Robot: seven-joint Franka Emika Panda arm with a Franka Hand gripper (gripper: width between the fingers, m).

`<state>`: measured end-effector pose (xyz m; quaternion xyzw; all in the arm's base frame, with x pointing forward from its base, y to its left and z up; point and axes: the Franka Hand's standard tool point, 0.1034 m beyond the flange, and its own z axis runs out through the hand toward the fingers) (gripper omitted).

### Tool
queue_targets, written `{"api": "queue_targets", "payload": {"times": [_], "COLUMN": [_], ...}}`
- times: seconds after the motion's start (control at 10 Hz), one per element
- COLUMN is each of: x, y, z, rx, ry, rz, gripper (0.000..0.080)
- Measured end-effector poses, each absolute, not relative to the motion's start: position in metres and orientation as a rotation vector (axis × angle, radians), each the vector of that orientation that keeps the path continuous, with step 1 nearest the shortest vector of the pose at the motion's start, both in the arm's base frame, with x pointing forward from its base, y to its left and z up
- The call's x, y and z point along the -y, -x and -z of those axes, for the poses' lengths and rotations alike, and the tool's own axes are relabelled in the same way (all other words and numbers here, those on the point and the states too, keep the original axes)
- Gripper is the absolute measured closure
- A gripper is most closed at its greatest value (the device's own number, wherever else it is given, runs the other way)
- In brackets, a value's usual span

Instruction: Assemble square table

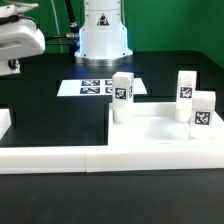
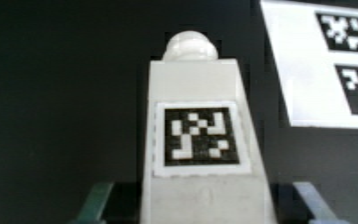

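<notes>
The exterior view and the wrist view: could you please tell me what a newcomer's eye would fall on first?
In the wrist view, a held leg block with a bold black-white tag fills the picture. It sits between the fingers of the gripper, with the marker board on the dark table beyond it. In the exterior view, three upright leg blocks stand on the white square slab in the foreground.

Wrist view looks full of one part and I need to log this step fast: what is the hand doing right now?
Hand: closed on a white tagged leg block, one finger on each side of it.
</notes>
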<state>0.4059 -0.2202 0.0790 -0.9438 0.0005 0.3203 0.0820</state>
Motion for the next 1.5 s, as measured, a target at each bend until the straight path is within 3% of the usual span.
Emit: {"api": "queue_targets", "payload": {"times": [0.2, 0.4, 0.8, 1.0, 1.2, 1.5], "x": [0.168, 0.134, 0.140, 0.091, 0.044, 0.051], "y": [-0.462, -0.499, -0.511, -0.535, -0.581, -0.578], "z": [-0.126, -0.143, -0.138, -0.135, -0.141, -0.138], "rx": [-0.158, -0.221, -0.197, -0.294, -0.388, -0.339], "ry": [2.896, 2.985, 3.107, 3.137, 3.110, 3.108], "rz": [-0.759, -0.634, -0.114, 0.113, 0.389, 0.669], "gripper": [0.0508, 0.0508, 0.0508, 0.0508, 0.0508, 0.0508]}}
